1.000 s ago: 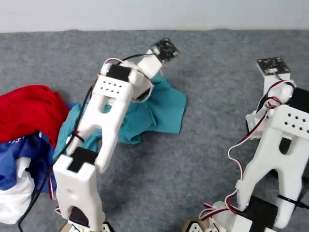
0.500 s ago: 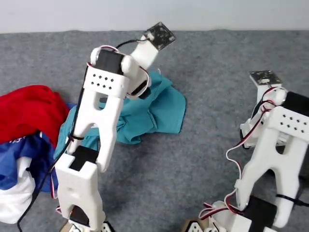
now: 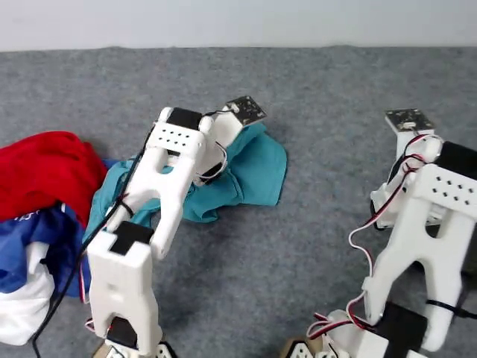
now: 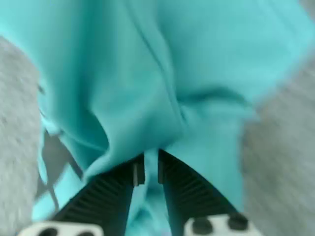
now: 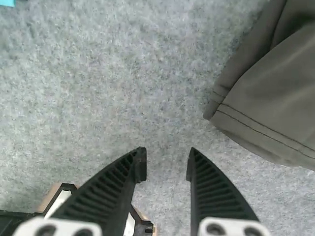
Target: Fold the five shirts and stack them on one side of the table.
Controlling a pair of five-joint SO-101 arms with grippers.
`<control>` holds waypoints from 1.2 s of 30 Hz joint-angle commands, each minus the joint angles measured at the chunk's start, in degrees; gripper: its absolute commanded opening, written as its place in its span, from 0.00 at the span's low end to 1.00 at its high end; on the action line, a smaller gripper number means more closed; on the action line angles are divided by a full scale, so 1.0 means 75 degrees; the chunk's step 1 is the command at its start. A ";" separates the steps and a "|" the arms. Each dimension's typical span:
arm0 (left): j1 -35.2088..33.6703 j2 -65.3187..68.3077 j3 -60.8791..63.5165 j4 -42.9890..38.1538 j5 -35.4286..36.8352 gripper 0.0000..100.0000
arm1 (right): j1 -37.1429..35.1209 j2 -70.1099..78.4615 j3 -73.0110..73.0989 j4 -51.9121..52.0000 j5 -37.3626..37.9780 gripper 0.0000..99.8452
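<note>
Nearest the arm bases, at the left edge of the grey table [image 3: 298, 246], a white shirt [image 3: 19, 313] lies crumpled under a blue shirt [image 3: 30, 239], and just beyond them a red shirt [image 3: 41, 175] is bunched on top of the same heap. None of the three looks folded; they read as a loose pile waiting its turn rather than a finished stack. On the right, the right tool [image 5: 165, 162] hangs over bare table with its jaws spread and nothing between them, just beside the hemmed edge of an olive shirt [image 5: 268, 98], which looks flat and smooth there, though too little of it shows to say whether it is folded. Farther out, near the middle of the table, the teal shirt [image 3: 257, 168] lies rumpled, one end touching the heap on the left. The left tool [image 4: 147, 169] is down on it, jaws pressed almost together with nothing pinched between them. Judging from this, the task is at an early stage: the teal shirt is being handled, its fold not yet made, no neat stack has been built, and at least four shirts remain to fold and stack.
</note>
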 commanded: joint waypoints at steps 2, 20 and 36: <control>-0.0328 0.0996 -0.0885 -0.1723 0.0059 0.06 | -0.0053 -0.0393 -0.0059 0.0299 -0.0082 0.15; 0.0012 0.2075 -0.6523 0.3071 0.0867 0.06 | -0.0076 -0.1084 0.0387 0.0287 -0.0059 0.15; 0.0574 -0.0047 -0.1119 0.2415 0.0586 0.06 | -0.0053 -0.2104 0.1407 0.0275 -0.0082 0.15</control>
